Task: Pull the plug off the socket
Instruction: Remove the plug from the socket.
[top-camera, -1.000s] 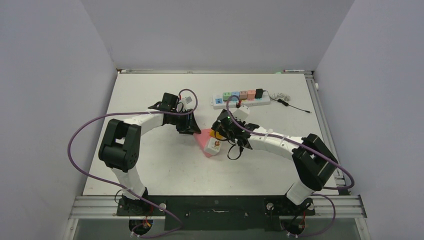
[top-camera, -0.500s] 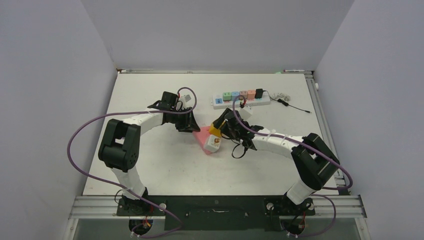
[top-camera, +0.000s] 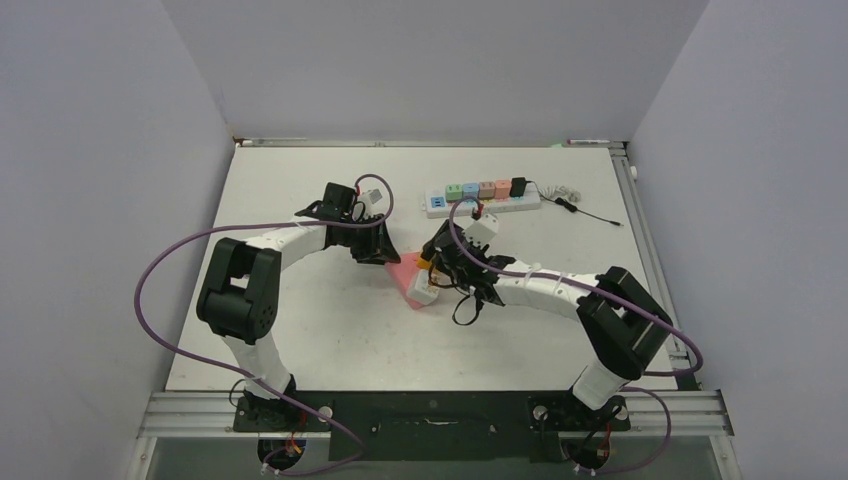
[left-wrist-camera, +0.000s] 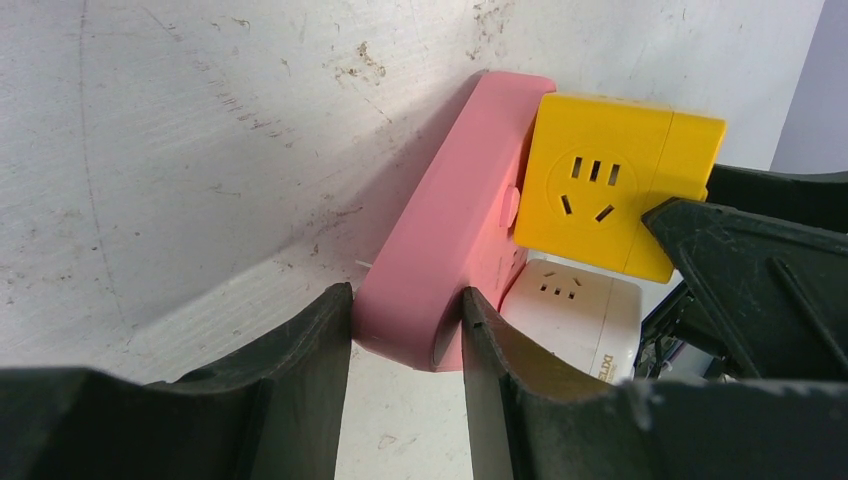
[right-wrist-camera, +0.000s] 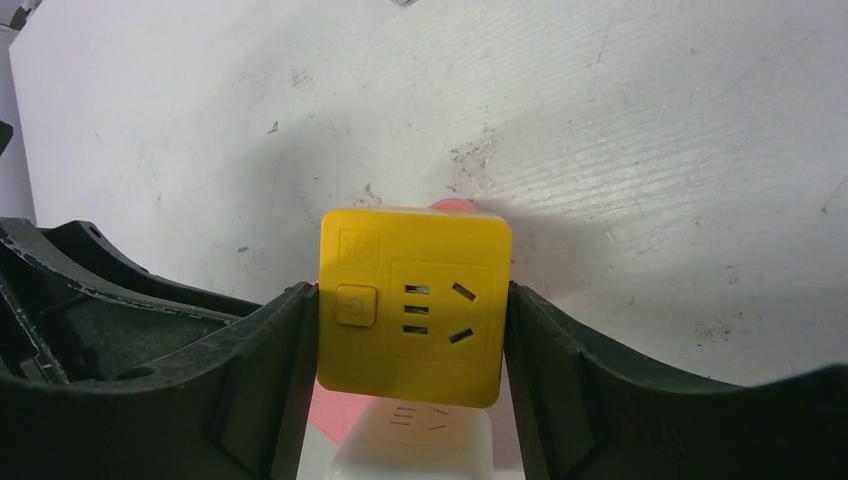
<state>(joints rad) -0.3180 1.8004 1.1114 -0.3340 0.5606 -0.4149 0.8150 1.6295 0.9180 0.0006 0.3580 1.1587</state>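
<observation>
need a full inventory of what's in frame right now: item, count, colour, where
pink socket: 1, pink, mid-table, one end clamped by the left gripper.
yellow plug: 1, yellow, on the pink socket's face, between the right gripper's fingers.
white adapter: 1, white, on the pink socket beside the yellow plug.
power strip: 1, white, far side of the table, carrying a row of small coloured adapters.
thin cable: 1, black, right of the power strip.
table: 1, white, scuffed.
purple cables: 2, one along each arm.
left gripper: 1, black, gripping the pink socket.
right gripper: 1, black, gripping the yellow plug.
</observation>
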